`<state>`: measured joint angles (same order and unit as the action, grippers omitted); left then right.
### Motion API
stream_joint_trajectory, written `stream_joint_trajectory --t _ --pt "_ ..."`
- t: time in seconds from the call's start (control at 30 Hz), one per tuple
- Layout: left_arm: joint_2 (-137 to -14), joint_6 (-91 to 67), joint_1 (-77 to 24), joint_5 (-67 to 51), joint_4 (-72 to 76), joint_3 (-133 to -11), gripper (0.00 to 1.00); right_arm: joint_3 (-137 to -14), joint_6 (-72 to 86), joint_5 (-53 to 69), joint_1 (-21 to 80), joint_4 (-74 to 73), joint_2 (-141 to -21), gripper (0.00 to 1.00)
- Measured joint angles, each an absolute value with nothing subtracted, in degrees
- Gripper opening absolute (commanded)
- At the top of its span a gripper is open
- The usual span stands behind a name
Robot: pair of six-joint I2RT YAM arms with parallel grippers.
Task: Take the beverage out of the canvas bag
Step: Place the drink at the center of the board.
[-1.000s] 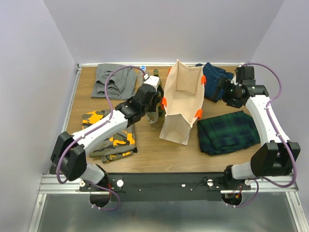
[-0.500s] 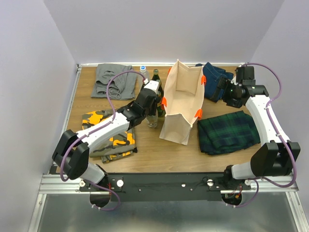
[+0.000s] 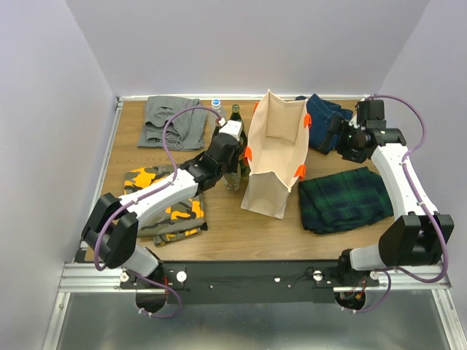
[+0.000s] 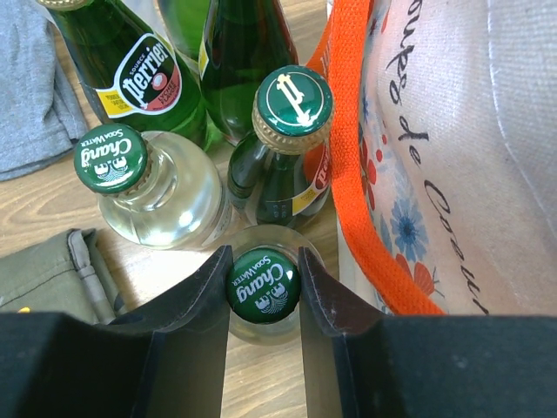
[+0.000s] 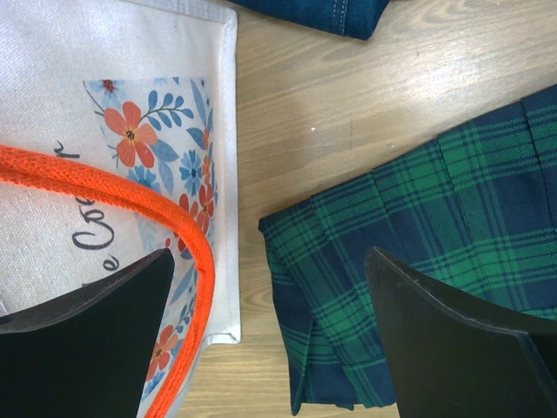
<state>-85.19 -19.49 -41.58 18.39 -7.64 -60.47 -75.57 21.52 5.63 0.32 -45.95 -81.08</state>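
Note:
The canvas bag (image 3: 276,157) stands upright and open in the middle of the table, cream with orange handles (image 4: 348,131). My left gripper (image 4: 265,261) is shut on the green cap of a clear Chang soda water bottle (image 4: 264,287), which stands on the wood just left of the bag (image 4: 452,174). In the top view this bottle (image 3: 232,181) sits under the left gripper (image 3: 230,157). My right gripper (image 5: 270,331) is wide open and empty, to the right of the bag, near the denim and a plaid cloth (image 5: 418,235).
Beyond the held bottle stand a second Chang bottle (image 4: 161,187), a green bottle with a P cap (image 4: 291,100), a Perrier bottle (image 4: 139,74) and another green bottle (image 4: 239,52). Folded clothes lie around: grey (image 3: 171,120), camouflage (image 3: 164,208), denim (image 3: 325,117), plaid (image 3: 343,197).
My left gripper has come down slightly with the bottle in it. The right arm has not moved.

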Motion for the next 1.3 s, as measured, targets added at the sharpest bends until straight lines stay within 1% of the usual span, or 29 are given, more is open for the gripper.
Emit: stream_joint_trajectory --t 0.07,0.1,0.13,0.3,0.37,0.4,0.6,0.97,1.1,1.3 --pt "-85.32 -19.55 -41.58 18.61 -7.6 -60.53 0.0 -75.57 21.52 5.63 0.32 -45.93 -81.08 1.0" --pt "-85.41 -19.64 -41.58 18.76 -7.62 -60.66 0.06 -75.57 21.52 5.63 0.32 -45.93 -81.08 1.0" --pt "-85.49 -19.73 -41.58 18.85 -7.66 -60.75 0.09 -75.57 21.52 5.65 0.32 -45.95 -81.08 1.0" --pt "-85.95 -20.03 -41.58 18.92 -8.08 -61.39 0.12 -75.57 21.52 5.65 0.3 -45.93 -81.08 1.0" --pt "-85.95 -20.23 -41.58 18.94 -8.19 -61.39 0.15 -75.57 21.54 5.65 0.3 -45.93 -81.08 1.0" --pt "-85.95 -20.27 -41.58 18.94 -8.21 -61.39 0.19 -75.57 21.54 5.65 0.32 -45.93 -81.08 1.0" --pt "-85.95 -20.58 -41.58 18.94 -8.34 -61.45 0.27 -75.57 21.54 5.65 0.32 -45.93 -81.1 1.0" --pt "-85.95 -21.19 -41.58 18.92 -9.52 -61.98 0.3 -75.44 21.56 5.65 0.32 -45.91 -81.12 1.0" --pt "-85.95 -21.23 -41.58 18.92 -9.56 -62.0 0.35 -75.33 21.56 5.65 0.32 -45.91 -81.12 1.0" --pt "-85.95 -21.3 -41.58 18.92 -9.56 -62.0 0.38 -75.33 21.56 5.65 0.3 -45.91 -81.12 1.0"
